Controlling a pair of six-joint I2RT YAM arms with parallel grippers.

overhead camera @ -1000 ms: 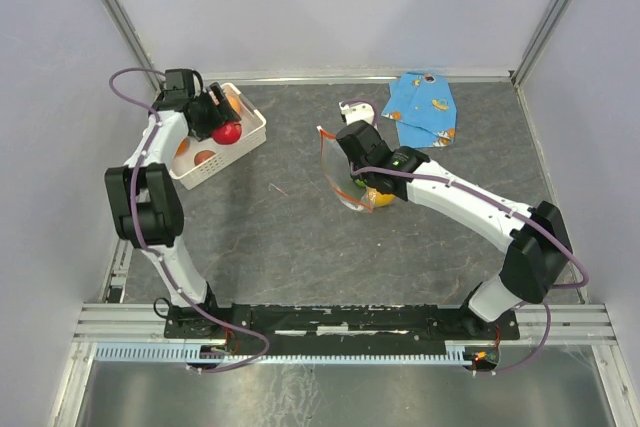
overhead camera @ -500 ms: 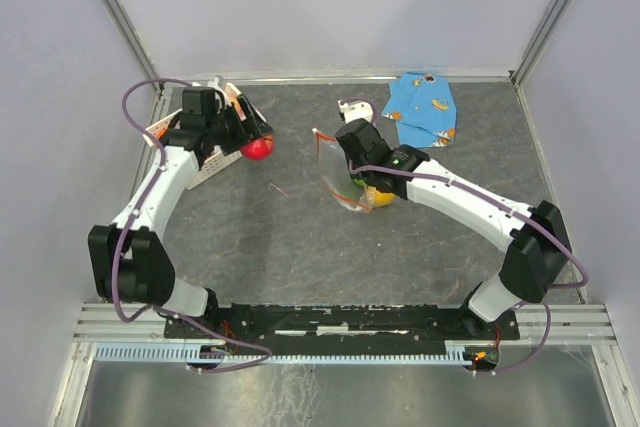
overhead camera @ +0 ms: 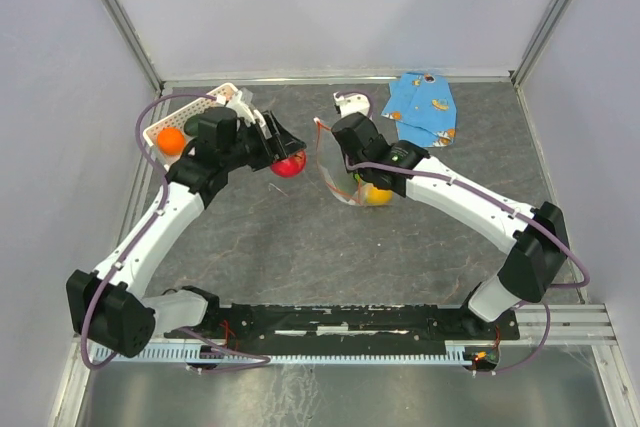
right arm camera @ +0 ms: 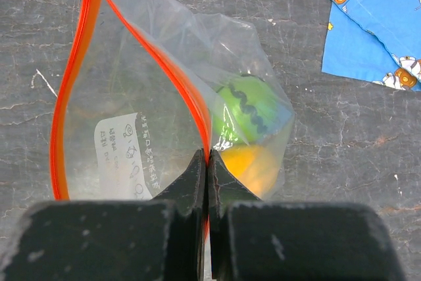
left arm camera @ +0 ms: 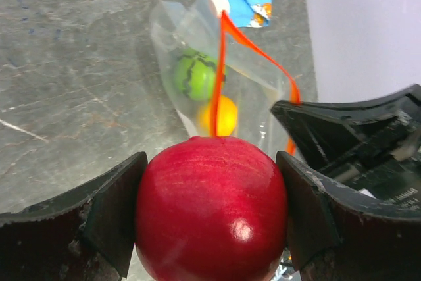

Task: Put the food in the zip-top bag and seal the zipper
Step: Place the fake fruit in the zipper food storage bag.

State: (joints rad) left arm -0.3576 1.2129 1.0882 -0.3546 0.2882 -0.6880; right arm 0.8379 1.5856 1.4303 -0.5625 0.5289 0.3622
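Right wrist view has my right jaws clenched on the zipper point(right arm camera: 55, 136), propping the zip-top bag point(right arm camera: 151, 51) open so my left jaws, gripping the red fruit point(left arm camera: 212, 212), can drop it in.

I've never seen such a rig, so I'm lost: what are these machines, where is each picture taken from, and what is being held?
Two robot arms are bolted to the near edge of a table. One picture looks down from above; the other two come from a camera on each wrist. The left hand grips a red toy fruit. The right hand is pinched shut on the red-orange zipper of a clear bag, holding its mouth open. Inside lie a striped green fruit and a yellow one. Further back sit a white basket holding an orange fruit, and a blue cloth.
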